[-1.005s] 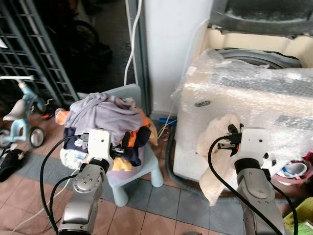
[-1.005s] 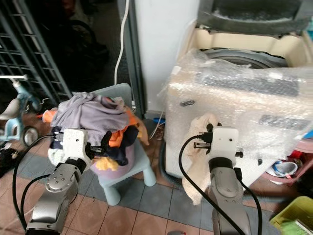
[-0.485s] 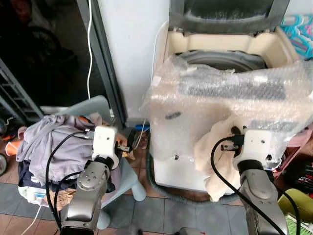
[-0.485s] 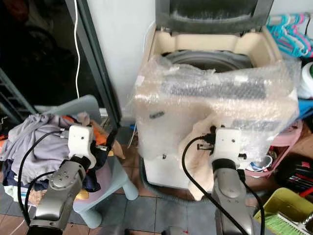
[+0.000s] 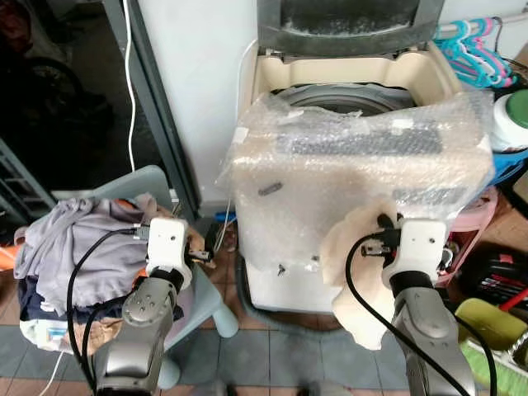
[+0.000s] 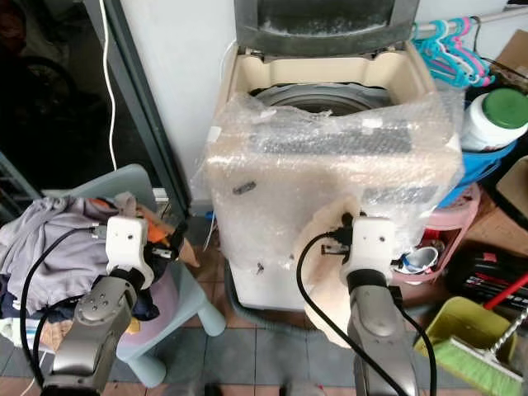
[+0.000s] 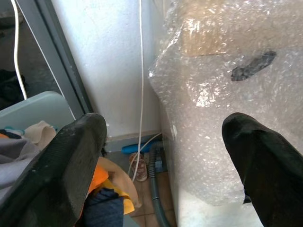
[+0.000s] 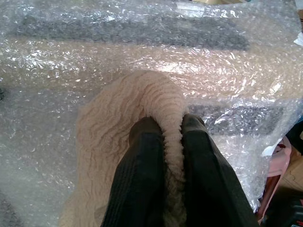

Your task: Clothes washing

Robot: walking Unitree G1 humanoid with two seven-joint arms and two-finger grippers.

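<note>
Before one washing machine [image 5: 355, 173], right claw [image 8: 171, 124] pinches one cream garment [image 8: 128, 123].

The right end effector [image 5: 381, 233] has a cream fleece cloth [image 5: 356, 276] hanging off it, right up against the bubble-wrapped washing machine [image 5: 363, 157], lid open above. The left end effector [image 5: 198, 254] sits just beside a clothes pile [image 5: 74, 247] on a pale blue chair [image 5: 202, 301].

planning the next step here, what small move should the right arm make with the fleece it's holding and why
Probably lift the right gripper up and forward over the bubble wrap. It is shut on the cream fleece cloth, which hangs against the washing machine front, below the open tub.
</note>
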